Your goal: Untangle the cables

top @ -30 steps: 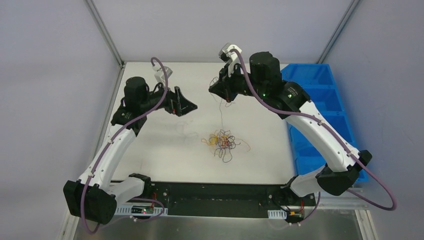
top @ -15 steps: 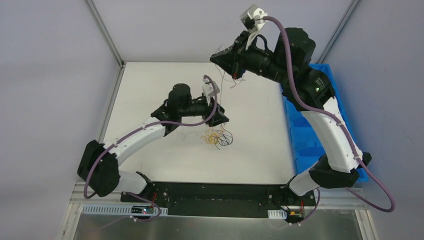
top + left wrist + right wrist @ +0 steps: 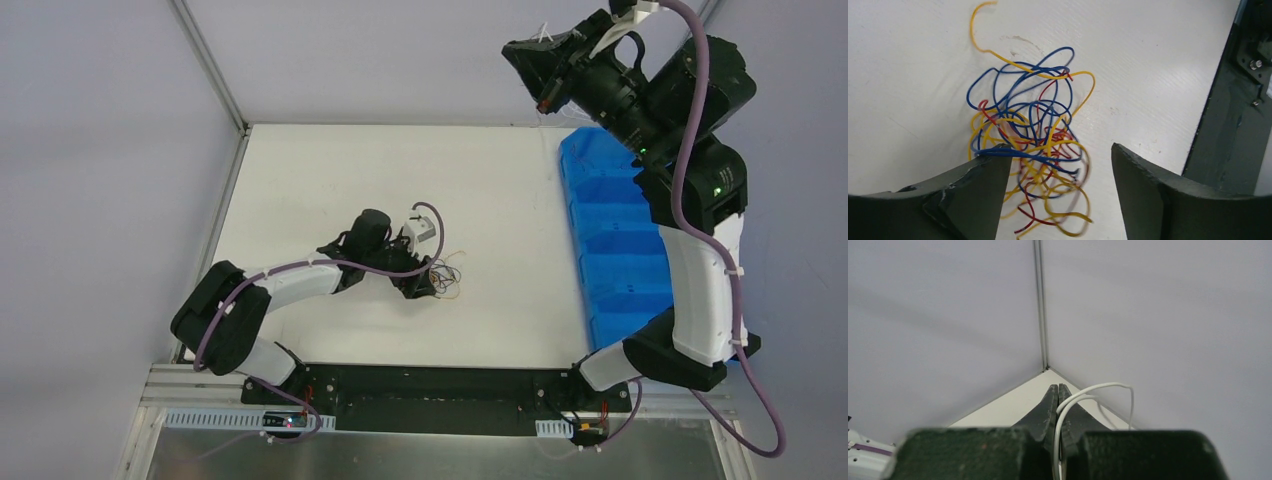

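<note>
The cables (image 3: pixel 1033 140) are a tangled clump of thin yellow, blue and red wires on the white table. From above, only a few strands of the cables (image 3: pixel 450 272) show beside my left gripper (image 3: pixel 425 285). My left gripper (image 3: pixel 1057 152) is open, low over the clump with one finger on each side. A blue strand lies against the left finger (image 3: pixel 983 185). My right gripper (image 3: pixel 512 50) is raised high at the back right. In its wrist view the right gripper (image 3: pixel 1058 388) is shut on a thin white cable (image 3: pixel 1108 385) that loops out beside the fingers.
A blue divided bin (image 3: pixel 610 230) stands along the right side of the table (image 3: pixel 300 180). The dark base rail (image 3: pixel 1228 135) lies close to the clump on the near side. Grey walls and a corner post (image 3: pixel 1040 305) enclose the back.
My left arm swung in and dropped onto the clump, its jaws narrowing round it. My right gripper rose up and right, pulling a thin cable clear of the clump.
</note>
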You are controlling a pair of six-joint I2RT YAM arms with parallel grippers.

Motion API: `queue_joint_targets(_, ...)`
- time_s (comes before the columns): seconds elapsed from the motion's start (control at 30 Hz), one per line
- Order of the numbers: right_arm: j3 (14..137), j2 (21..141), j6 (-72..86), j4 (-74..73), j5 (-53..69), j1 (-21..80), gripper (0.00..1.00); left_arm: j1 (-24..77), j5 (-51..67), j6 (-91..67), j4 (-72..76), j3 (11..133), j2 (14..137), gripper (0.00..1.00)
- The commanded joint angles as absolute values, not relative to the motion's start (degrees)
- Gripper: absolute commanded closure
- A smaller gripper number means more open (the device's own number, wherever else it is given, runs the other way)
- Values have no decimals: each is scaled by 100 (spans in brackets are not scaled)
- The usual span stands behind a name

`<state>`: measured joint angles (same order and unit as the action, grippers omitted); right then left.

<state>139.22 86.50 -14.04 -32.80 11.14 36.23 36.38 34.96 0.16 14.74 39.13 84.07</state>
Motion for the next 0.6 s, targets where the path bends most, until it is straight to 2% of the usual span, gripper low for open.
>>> queue_joint_targets(0.0,13420,8320,-1563,-3274,1050,3217,100,3651,3658,105,1365,4168,7758,9)
queue_joint_targets(0.03,13129,8188,-1603,-3296,1090,3058,100,3648,3756,28,1263,4315,7554,2)
queue_joint_targets(0.27,11805,7712,-1631,-3924,1835,1592,100,3647,4020,13,-216,5804,6854,1)
queue_joint_targets(0.57,11853,8512,-2060,-5189,2620,-442,100,3639,3151,1009,-1174,6298,6563,0)
